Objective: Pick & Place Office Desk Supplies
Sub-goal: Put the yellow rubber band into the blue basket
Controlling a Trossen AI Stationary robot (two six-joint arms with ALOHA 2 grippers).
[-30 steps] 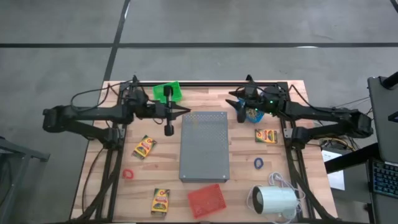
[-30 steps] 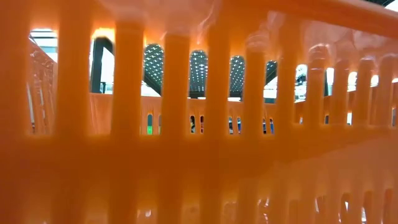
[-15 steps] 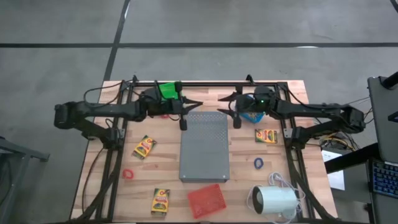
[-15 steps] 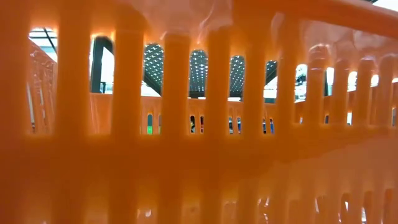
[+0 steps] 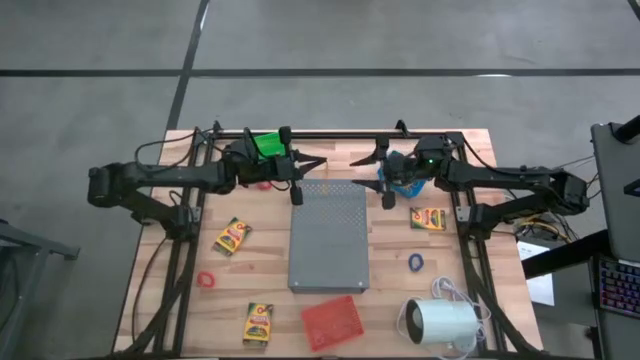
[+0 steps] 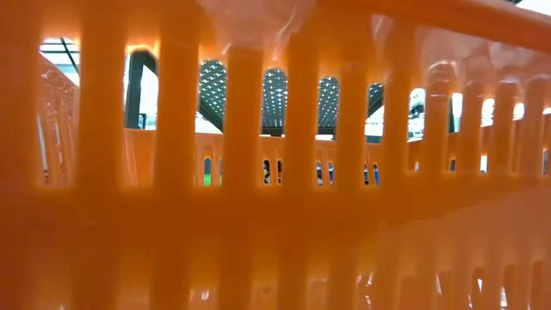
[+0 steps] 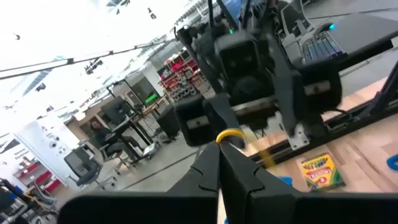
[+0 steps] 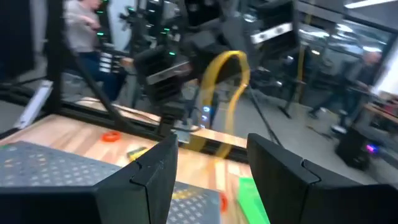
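Observation:
My left gripper (image 5: 320,164) hovers over the far edge of the grey slab (image 5: 328,240), shut on a thin tan rubber band (image 8: 225,87). My right gripper (image 5: 362,170) faces it from the right, open, with its fingers (image 8: 155,177) short of the band; whether they touch it I cannot tell. Three yellow crayon boxes (image 5: 232,236) (image 5: 258,322) (image 5: 428,217) lie flat on the table. A red ring (image 5: 206,280) and a blue ring (image 5: 416,262) lie there too. My left gripper pinches the rubber band (image 7: 227,135) between its two fingertips. The fingers lie level and point toward the table's right side. The band stands out past the tips as an open loop (image 8: 239,62), clear of the table and the slab.
A white cylinder with a cord (image 5: 440,322) and a red mesh tray (image 5: 333,320) sit near the front edge. A green piece (image 5: 268,146) lies at the far left under the left arm. An orange slatted wall (image 6: 275,215) fills the low view. People stand beyond the table.
Both grippers have moved toward each other above the slab's far edge, the left toward the table's right and the right toward its left. Both wrists have rolled. The left has stayed shut and the right open.

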